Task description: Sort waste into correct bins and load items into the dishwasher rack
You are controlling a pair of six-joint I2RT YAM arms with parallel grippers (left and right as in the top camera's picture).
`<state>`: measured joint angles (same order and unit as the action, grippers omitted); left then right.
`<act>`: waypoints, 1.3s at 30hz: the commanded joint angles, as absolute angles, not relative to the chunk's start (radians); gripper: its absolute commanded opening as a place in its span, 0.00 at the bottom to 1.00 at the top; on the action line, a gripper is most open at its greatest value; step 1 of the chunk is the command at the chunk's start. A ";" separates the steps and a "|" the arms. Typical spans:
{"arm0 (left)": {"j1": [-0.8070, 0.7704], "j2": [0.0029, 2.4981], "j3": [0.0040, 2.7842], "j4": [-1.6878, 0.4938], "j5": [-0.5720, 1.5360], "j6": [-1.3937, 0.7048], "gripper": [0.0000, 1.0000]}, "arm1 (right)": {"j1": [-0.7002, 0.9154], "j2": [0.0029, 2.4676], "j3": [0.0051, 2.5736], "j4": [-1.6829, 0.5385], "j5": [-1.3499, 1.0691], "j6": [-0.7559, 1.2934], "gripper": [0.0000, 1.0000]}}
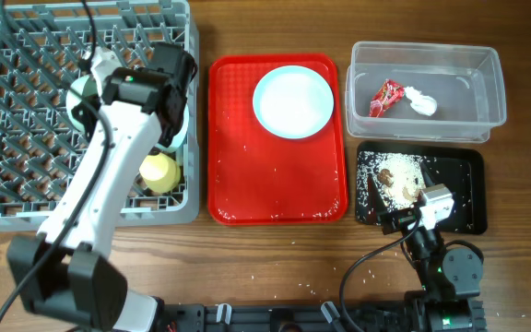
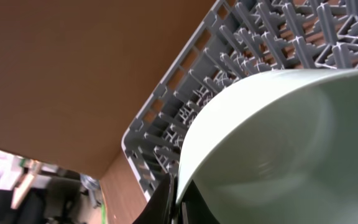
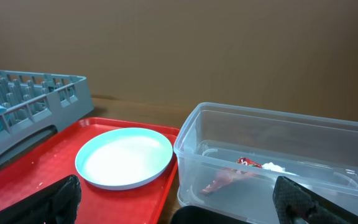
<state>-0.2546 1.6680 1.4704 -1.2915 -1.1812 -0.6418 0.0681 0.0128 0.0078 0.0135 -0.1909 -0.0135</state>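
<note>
Your left gripper (image 2: 179, 202) is over the dishwasher rack (image 1: 26, 138) at 9 o'clock. Its fingers are pinched on the rim of a teal bowl (image 2: 278, 149), and the yellow cup (image 1: 158, 171) is just beside the bowl at 9 o'clock. Your right gripper (image 3: 179, 208) sits at 3 o'clock with its fingers wide apart, and the blue plate (image 1: 293, 101) lies on the red tray (image 1: 238, 184).

left arm (image 1: 109, 175): white links, black joints, cable | right arm (image 1: 429, 245): black, white block

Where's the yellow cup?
In the overhead view, the yellow cup sits inside the grey dishwasher rack on the left, near its front right corner, close to the red tray.
</note>
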 commanded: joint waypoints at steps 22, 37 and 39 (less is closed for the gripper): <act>-0.185 1.962 1.440 -1.243 -1.287 -0.663 0.04 | 0.064 0.005 0.005 0.018 -0.204 -0.025 1.00; -0.290 1.951 1.443 -1.253 -1.088 -0.663 0.36 | 0.064 0.005 0.005 0.018 -0.204 -0.025 1.00; -0.296 1.924 1.477 -1.280 -1.019 -0.663 0.59 | 0.064 0.005 0.005 0.018 -0.204 -0.025 1.00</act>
